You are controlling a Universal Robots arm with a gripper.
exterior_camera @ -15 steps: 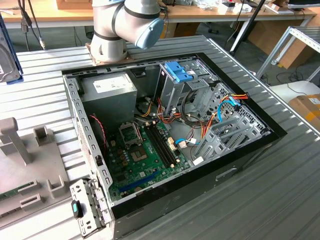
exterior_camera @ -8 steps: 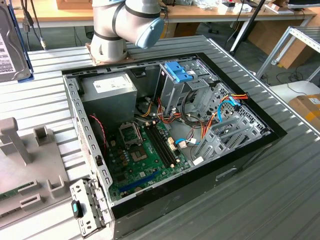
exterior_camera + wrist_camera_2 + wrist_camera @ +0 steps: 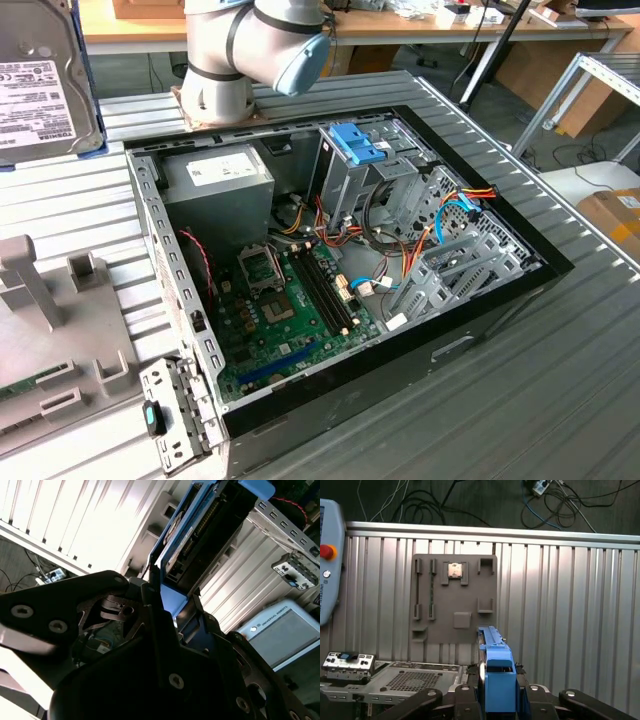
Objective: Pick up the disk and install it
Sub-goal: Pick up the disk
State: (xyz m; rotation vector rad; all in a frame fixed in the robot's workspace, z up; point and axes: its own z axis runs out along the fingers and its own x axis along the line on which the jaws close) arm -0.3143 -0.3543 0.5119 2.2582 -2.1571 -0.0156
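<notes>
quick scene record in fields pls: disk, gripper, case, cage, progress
disk: held up, clear of the case, at the exterior view's left
gripper: shut on the disk's blue rails
computer case: open, lying on the ribbed table
drive cage: inside the case, blue latch on top
progress: disk picked up, not installed

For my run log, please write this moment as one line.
stage: the disk picked, not yet installed | gripper: shut on the disk | position: held up, outside the open computer case
</notes>
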